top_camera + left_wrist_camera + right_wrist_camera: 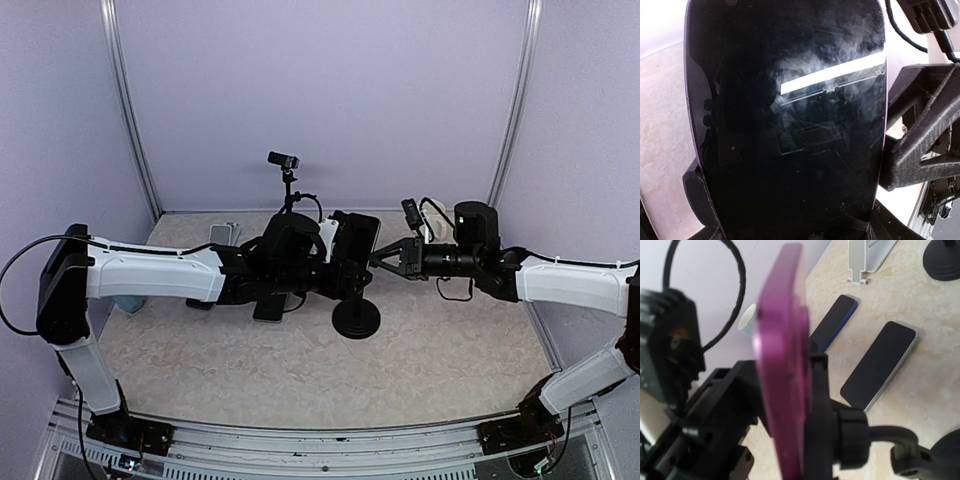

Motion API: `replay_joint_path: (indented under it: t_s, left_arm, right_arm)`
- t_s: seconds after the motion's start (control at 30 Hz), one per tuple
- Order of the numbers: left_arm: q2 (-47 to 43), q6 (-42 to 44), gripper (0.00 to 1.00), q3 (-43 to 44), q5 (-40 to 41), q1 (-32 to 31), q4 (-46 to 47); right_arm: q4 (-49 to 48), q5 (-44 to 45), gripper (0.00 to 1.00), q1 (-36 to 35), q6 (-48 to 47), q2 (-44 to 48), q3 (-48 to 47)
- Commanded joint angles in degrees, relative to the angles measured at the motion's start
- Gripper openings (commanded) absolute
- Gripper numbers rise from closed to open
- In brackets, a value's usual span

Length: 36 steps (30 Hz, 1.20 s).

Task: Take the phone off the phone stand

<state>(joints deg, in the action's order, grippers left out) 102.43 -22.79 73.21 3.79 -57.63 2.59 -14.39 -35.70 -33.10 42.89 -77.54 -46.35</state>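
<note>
The phone (357, 238), with a purple case and a black screen, sits upright in the cradle of the black phone stand (355, 318), which has a round base. Its screen (790, 125) fills the left wrist view. My left gripper (335, 268) faces the screen, with fingers (696, 192) against both long edges of the phone. My right gripper (383, 259) is closed on the phone's right edge. The right wrist view shows the phone edge-on (782, 365) against the cradle (821, 420).
Two spare phones lie flat on the table left of the stand, one blue-edged (832, 322) and one silver-edged (880, 365). A small camera on a tripod (286, 162) stands at the back. A white bracket (867, 255) is near the wall.
</note>
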Motion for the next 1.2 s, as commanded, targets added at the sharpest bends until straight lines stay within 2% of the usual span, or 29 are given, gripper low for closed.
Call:
replay_joint_path:
  t_s: [0.0, 0.2, 0.5, 0.8, 0.97, 1.17]
  left_arm:
    - [-2.5, -4.0, 0.16, -3.0, 11.4, 7.0, -3.7]
    - [-2.9, -3.4, 0.12, -4.0, 8.9, 8.5, -1.8]
    - [-4.6, -2.4, 0.06, -7.4, -12.5, 9.0, 11.5]
    - [-2.6, 1.4, 0.05, -4.5, -26.5, 2.0, 17.3]
    - [-2.0, 1.4, 0.05, -3.7, -29.6, 0.2, 19.3]
    - [-7.2, 3.6, 0.05, -5.4, -28.1, -0.3, 20.3]
  right_arm:
    - [6.2, -1.4, 0.00, 0.7, -2.0, 3.1, 0.2]
    - [6.4, -2.4, 0.00, 2.1, -2.5, 4.3, 1.7]
    - [4.5, -2.8, 0.00, 2.8, -2.1, 3.5, 2.2]
    - [2.2, -2.3, 0.00, 2.8, -1.2, 1.8, 0.8]
    - [1.9, -2.0, 0.00, 2.8, -0.9, 1.6, 0.3]
    - [2.4, 0.0, 0.00, 2.8, -1.6, 2.1, -0.1]
